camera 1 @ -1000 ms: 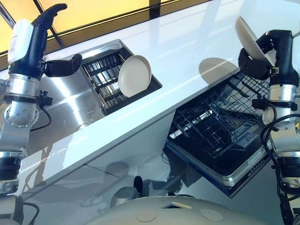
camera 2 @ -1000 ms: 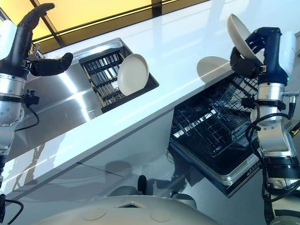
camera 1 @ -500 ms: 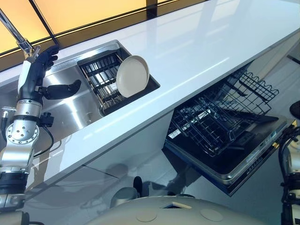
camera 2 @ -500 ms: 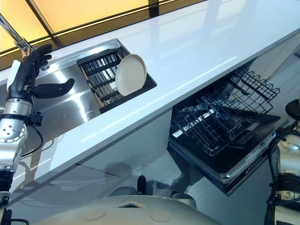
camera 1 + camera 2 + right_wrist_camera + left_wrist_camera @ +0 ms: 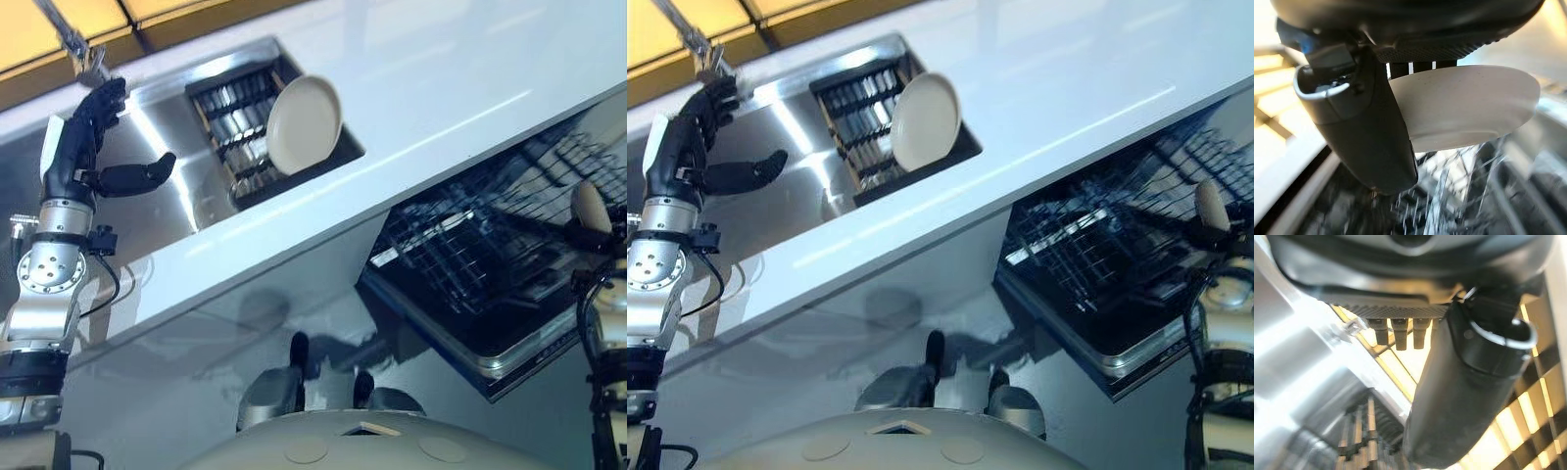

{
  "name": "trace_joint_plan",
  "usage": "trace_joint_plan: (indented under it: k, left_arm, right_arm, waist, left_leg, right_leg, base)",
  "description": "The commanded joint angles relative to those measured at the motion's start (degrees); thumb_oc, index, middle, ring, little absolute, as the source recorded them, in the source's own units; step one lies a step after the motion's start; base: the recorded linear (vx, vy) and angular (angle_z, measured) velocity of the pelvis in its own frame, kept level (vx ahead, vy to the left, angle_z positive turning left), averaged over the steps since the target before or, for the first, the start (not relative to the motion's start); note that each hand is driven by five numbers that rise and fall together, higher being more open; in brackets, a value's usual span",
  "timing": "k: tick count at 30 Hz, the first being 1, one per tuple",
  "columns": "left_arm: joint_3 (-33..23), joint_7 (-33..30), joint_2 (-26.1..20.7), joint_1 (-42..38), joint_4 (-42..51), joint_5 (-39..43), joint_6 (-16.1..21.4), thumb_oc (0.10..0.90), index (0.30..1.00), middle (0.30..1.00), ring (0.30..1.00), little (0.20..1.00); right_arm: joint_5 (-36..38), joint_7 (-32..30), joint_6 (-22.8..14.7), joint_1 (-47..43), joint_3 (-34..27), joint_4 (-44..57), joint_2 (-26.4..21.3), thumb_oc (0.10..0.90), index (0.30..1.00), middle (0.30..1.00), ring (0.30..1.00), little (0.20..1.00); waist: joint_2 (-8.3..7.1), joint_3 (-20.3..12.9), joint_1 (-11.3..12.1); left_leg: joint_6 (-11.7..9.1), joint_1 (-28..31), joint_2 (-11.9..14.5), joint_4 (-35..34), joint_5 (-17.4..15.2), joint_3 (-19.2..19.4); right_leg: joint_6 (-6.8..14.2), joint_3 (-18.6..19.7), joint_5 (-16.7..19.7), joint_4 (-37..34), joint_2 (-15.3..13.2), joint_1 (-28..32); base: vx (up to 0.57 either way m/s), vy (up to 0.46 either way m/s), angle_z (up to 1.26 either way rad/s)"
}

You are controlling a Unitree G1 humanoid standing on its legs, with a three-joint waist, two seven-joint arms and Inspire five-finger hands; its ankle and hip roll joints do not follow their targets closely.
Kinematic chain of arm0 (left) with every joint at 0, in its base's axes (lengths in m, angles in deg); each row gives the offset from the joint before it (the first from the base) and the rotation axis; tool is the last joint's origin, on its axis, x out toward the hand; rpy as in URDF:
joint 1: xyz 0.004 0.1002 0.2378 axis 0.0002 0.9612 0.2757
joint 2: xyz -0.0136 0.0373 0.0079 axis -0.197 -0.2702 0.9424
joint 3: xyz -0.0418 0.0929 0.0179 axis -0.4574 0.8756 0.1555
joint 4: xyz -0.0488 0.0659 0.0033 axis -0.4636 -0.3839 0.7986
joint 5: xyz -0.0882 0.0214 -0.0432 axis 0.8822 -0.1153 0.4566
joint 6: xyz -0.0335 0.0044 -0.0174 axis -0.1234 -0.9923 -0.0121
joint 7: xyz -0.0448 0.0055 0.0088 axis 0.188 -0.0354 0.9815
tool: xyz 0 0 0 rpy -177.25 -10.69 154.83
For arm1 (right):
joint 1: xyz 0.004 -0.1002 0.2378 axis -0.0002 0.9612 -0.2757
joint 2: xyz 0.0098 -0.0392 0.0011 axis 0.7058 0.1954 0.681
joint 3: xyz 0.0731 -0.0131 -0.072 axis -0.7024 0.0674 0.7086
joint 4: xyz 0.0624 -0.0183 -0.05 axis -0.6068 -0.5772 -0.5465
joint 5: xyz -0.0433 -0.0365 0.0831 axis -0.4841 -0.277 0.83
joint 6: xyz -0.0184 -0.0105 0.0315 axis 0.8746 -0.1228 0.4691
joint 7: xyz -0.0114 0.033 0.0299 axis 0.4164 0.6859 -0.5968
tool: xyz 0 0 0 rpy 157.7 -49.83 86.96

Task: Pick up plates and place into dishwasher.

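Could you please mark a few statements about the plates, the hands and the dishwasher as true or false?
1. The right hand holds a plate. True.
2. The left hand grips a plate. False: it is open and holds nothing, above the sink.
3. A second plate leans in the sink rack. True.
4. The dishwasher is closed. False: its door is down and its rack is out.
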Motion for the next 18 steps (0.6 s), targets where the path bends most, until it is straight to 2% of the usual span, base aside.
trace_joint_plan:
  k: [1, 3, 7, 10, 18]
  left_arm:
    - [-1.94, -3.02, -4.82, -8.17, 2.32, 3.26, 7.14, 0.8, 0.9, 0.9, 0.9, 0.9]
    - [-1.52, -3.08, -5.75, -9.01, 2.65, 3.27, 6.88, 0.8, 0.9, 0.9, 0.9, 0.9]
    - [0.24, -3.51, -7.56, -11.38, 2.48, 3.72, 6.83, 0.8, 0.9, 0.9, 0.9, 0.9]
    - [1.49, -3.77, -7.77, -12.58, 2.22, 3.68, 6.78, 0.8, 0.9, 0.9, 0.9, 0.9]
    - [3.89, -4.15, -8.36, -14.99, 1.97, 2.54, 6.55, 0.8, 0.9, 0.9, 0.9, 0.9]
  right_arm:
    - [0.04, 0.88, -6.12, -8.61, 2.79, 4.62, -9.53, 0.1, 0.3, 0.3, 0.3, 0.2]
    - [0.69, 2.45, -4.6, -10.38, 4.81, 3.8, -10.76, 0.1, 0.3, 0.3, 0.3, 0.2]
    - [5.21, 7.05, -3.93, -14.75, 8.58, 0.96, -12.41, 0.1, 0.3, 0.3, 0.3, 0.2]
    - [7.1, 8.02, -2.99, -16.84, 10.01, -0.92, -12.34, 0.1, 0.3, 0.3, 0.3, 0.2]
    - [5.82, 9.27, 3.47, -21.0, 13.6, -8.01, -12.05, 0.1, 0.3, 0.3, 0.3, 0.2]
  waist:
    - [-2.93, -0.02, 1.87]
    - [-3.05, 1.02, 2.28]
    - [-2.87, 3.05, 3.05]
    - [-2.54, 3.89, 3.32]
    - [-1.96, 5.37, 3.96]
  left_leg:
    - [-2.05, -0.13, -0.19, 8.68, -9.51, 0.8]
    - [-2.43, -1.57, 0.07, 9.64, -9.3, 0.32]
    - [-3.01, -4.91, 0.78, 11.74, -8.99, -0.43]
    - [-3.22, -6.36, 0.98, 12.73, -8.79, -0.73]
    - [-3.6, -8.3, 1.46, 13.86, -8.1, -0.7]
  right_leg:
    - [-0.3, 0.76, -3.79, 9.49, -0.73, -5.25]
    - [-0.62, 0.58, -4.1, 9.94, -0.45, -5.86]
    - [-1.08, 0.1, -5.08, 12.75, -0.37, -8.53]
    - [-1.32, -0.08, -5.8, 14.78, -0.37, -9.96]
    - [-1.45, 0.02, -6.24, 16.49, -0.32, -11.32]
  base:
    - [-0.02, -0.117, 0.04]
    - [-0.03, -0.13, 0.09]
    - [-0.07, -0.119, 0.21]
    - [-0.03, -0.064, 0.11]
    - [-0.02, -0.027, 0.03]
